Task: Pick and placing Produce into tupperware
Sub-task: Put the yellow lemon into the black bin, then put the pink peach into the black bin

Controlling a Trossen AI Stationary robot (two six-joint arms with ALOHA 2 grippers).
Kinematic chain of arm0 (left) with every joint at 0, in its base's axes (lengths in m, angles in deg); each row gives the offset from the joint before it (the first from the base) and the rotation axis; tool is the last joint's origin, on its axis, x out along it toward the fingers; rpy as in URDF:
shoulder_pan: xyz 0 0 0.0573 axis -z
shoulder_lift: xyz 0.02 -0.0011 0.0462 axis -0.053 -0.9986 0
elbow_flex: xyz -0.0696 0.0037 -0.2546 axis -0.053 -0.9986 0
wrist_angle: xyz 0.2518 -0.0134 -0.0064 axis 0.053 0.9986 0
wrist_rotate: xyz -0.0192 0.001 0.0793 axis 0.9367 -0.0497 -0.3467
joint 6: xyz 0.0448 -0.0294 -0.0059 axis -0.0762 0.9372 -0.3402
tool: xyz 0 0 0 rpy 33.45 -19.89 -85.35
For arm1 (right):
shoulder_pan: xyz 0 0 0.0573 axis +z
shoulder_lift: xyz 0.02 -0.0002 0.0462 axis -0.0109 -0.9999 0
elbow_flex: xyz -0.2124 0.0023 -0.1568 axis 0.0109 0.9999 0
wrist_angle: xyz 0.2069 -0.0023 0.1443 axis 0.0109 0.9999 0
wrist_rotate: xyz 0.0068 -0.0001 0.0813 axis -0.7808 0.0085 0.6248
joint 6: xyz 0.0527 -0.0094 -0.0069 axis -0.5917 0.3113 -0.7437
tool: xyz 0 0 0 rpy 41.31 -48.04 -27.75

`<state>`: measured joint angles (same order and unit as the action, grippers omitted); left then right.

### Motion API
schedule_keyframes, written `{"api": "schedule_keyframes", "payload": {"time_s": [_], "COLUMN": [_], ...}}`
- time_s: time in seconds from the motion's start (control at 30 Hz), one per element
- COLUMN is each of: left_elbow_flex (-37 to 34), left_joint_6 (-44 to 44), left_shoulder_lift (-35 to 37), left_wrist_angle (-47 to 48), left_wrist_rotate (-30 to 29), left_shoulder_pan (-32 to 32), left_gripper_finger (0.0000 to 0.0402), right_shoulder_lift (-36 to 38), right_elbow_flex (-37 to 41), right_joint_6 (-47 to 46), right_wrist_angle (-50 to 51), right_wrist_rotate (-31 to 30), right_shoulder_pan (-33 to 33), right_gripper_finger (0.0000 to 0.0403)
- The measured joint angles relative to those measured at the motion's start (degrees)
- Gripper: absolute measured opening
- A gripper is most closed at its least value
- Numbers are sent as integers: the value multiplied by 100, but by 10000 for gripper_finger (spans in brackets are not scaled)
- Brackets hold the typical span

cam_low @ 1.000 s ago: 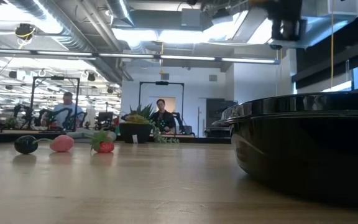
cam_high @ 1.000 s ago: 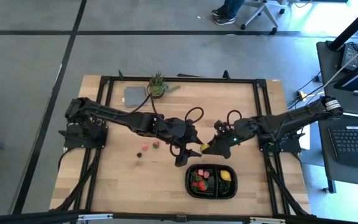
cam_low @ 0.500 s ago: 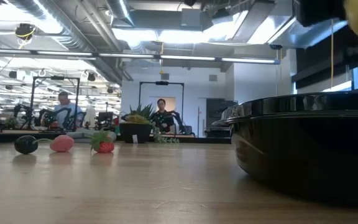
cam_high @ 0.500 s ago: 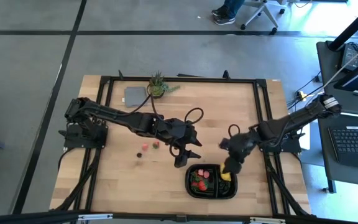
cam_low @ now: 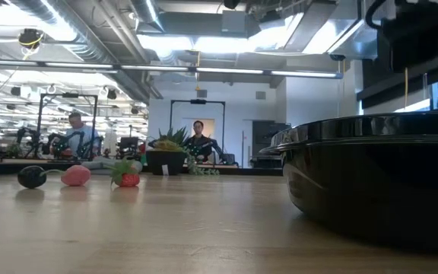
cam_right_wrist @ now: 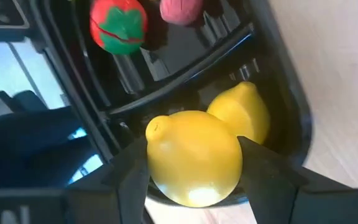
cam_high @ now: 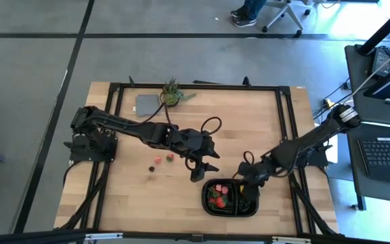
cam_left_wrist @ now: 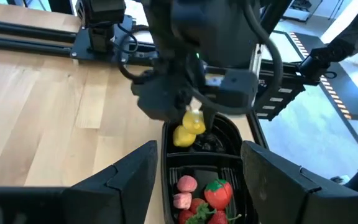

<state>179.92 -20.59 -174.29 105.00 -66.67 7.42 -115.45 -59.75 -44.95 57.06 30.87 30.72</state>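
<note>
Yellow lemon [cam_right_wrist: 194,155] above black tupperware [cam_right_wrist: 284,118], second lemon [cam_right_wrist: 244,115] inside.

You can see that the right gripper [cam_right_wrist: 191,163] has travelled from its place beside the left arm, above the bare worktop, to a position over the right end of the black tray [cam_high: 208,203]. One second ago it held the lemon [cam_right_wrist: 193,157] next to the tray's far edge; half a second ago it had reached the tray's right corner. Now it has come down lower into that right compartment, with the lemon between its jaws, just beside the second lemon [cam_right_wrist: 246,113] lying there.
</note>
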Motion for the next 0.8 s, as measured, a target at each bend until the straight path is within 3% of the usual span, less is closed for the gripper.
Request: {"api": "schedule_keyframes", "payload": {"time_s": [0.17,0.43,0.8], "left_elbow_flex": [0,0,2], "left_joint_6": [57,67,63], "left_shoulder_lift": [0,0,0], "left_wrist_angle": [1,21,75], "left_wrist_rotate": [-2,-7,-7], "left_shoulder_pan": [-2,11,11], "left_gripper_finger": [224,224,224], "right_shoulder_lift": [-379,-510,-445], "right_elbow_flex": [-19,-4,-7], "right_joint_6": [9,-43,-457], "right_wrist_angle": [-161,-206,-340], "right_wrist_rotate": [17,-17,172], "right_shoulder_pan": [117,183,181], "right_gripper_finger": [217,293,301]}}
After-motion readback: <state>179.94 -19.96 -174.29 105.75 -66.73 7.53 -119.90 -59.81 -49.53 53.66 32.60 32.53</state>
